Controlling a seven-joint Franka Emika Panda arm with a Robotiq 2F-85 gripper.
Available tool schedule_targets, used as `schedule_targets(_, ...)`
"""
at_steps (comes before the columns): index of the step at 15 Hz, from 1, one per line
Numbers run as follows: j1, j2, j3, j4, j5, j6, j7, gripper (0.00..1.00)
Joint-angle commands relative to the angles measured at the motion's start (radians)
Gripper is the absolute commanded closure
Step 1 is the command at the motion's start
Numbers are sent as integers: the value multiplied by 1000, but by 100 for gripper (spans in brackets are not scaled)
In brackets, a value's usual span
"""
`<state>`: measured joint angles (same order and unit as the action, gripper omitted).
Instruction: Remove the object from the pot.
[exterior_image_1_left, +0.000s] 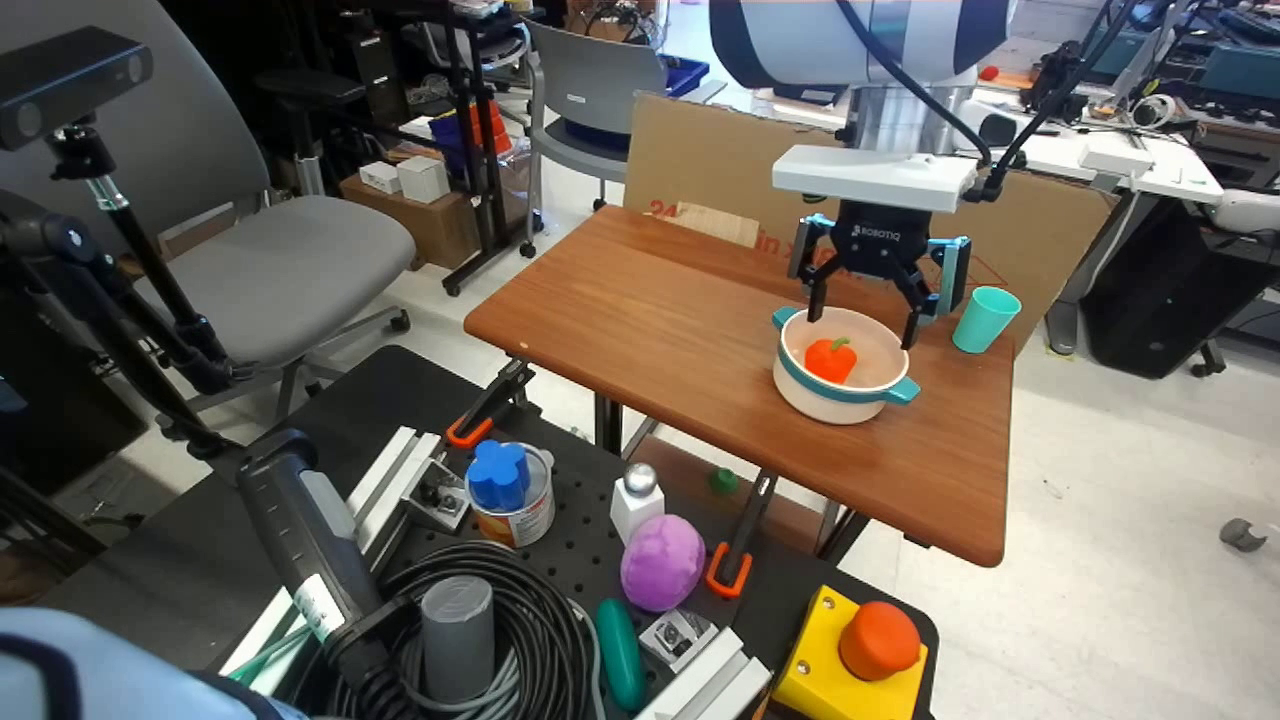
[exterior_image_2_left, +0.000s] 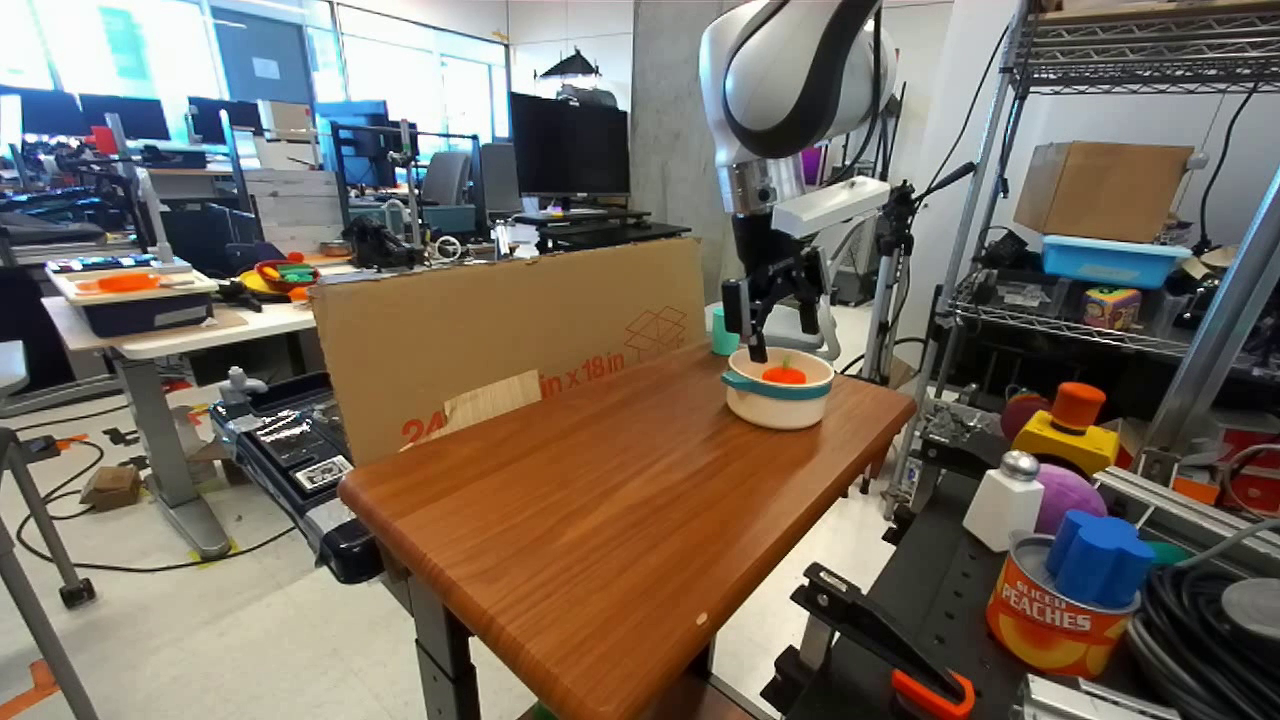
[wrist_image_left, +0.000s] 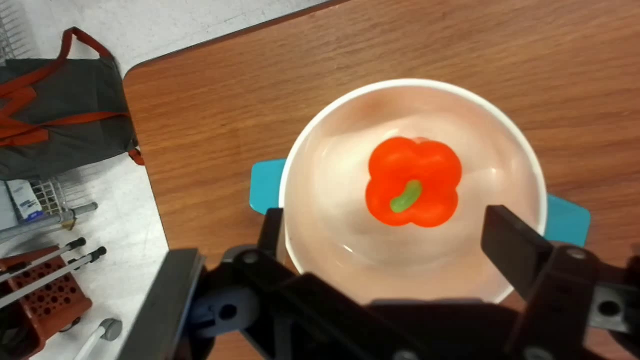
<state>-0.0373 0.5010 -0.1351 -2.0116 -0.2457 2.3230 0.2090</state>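
On brown wood-grain table (exterior_image_1_left: 620, 310), teal-handled round white pot (exterior_image_1_left: 820, 405), green-stemmed orange-red lobed pepper (wrist_image_left: 426, 174) sitting inside it, black Robotiq gripper (exterior_image_1_left: 862, 327) over pot, fingers (wrist_image_left: 515, 250) spread wide, teal tapered cup (exterior_image_1_left: 987, 320) nearby.

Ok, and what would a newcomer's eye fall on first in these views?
Probably the green-stemmed, orange-red, four-lobed bell pepper, lying inside the round white, teal-handled pot. Next might come the black two-fingered hand, spread open over that pot. In an exterior view, the yellow box with its orange-red button would also stand out, at a corner of the black perforated workbench.
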Motion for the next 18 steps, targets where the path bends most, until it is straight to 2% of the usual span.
schedule_targets(1, 11, 58, -7, 69, 12, -64, 1, 0)
schedule_targets(8, 23, 112, -8, 103, 1, -115, 5, 0)
schedule_targets(9, 25, 116, -7, 105, 2, -120, 5, 17)
schedule_targets(13, 32, 132, -9, 121, 5, -138, 13, 51)
schedule_targets(16, 32, 127, -5, 125, 11, -138, 16, 73)
schedule_targets(18, 30, 100, 0, 105, 15, -126, 8, 73)
